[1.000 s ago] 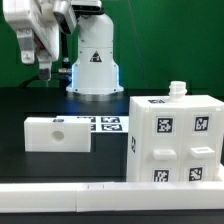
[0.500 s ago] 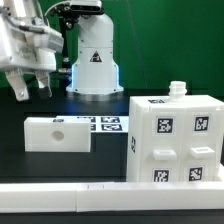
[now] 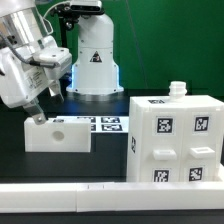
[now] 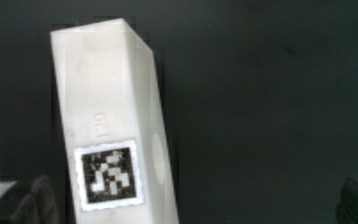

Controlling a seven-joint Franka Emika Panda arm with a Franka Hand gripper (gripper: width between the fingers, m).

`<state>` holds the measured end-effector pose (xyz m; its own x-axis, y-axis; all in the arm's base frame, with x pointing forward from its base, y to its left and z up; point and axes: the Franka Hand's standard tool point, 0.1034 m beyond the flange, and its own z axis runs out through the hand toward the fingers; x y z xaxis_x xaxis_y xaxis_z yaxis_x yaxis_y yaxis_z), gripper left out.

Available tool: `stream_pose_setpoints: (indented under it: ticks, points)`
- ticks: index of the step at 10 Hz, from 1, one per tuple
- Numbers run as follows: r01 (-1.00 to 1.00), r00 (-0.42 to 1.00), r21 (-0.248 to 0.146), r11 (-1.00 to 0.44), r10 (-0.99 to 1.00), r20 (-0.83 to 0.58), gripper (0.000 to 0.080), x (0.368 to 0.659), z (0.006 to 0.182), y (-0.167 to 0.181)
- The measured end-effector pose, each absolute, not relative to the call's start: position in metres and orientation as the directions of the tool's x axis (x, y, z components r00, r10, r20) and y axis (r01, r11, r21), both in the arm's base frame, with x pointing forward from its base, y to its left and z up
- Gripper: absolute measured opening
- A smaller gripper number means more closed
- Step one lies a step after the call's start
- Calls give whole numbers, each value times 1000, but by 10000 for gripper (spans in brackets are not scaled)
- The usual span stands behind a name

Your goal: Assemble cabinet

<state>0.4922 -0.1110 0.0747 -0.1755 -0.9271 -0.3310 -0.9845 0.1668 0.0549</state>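
A large white boxy cabinet part [image 3: 175,140] with several marker tags stands at the exterior view's right, with a small white knob [image 3: 177,90] on top. A smaller long white cabinet part [image 3: 57,133] lies on the black table at the left. My gripper [image 3: 37,114] hangs just over that part's left end. In the wrist view the long part [image 4: 108,120] with one tag [image 4: 108,176] lies close to one dark finger [image 4: 19,203]. The other finger sits far off, so the gripper [image 4: 190,208] is open and holds nothing.
The marker board [image 3: 106,123] lies flat between the two parts. A long low white rail [image 3: 60,197] runs along the front edge. The white robot base [image 3: 93,60] with a triangle mark stands at the back.
The arm has swung down and forward from the back left, so the gripper now sits over the left end of the long white part. The parts have not moved.
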Motion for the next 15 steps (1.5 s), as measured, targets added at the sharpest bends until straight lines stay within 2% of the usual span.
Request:
stream_pose_setpoints:
  ticks: [1, 5, 8, 9, 10, 11, 12, 13, 15]
  points:
    - [-993, -116, 58, 103, -939, -323, 795, 485, 69, -111]
    - [-991, -107, 107, 81, -956, -273, 795, 459, 33, -109]
    - [-991, -99, 116, 70, -959, -266, 795, 458, 27, -104]
    - [-991, -99, 116, 70, -959, -266, 693, 458, 27, -104]
    - [-991, -99, 116, 70, -959, -266, 556, 458, 27, -104]
    - [-991, -99, 116, 70, -959, -266, 556, 458, 27, -104]
    - [-991, -99, 117, 70, -959, -266, 374, 458, 27, -104]
    - [-991, -99, 116, 70, -959, -266, 292, 458, 28, -104]
    - [-984, -133, 157, 86, -939, -317, 292, 460, 28, -106]
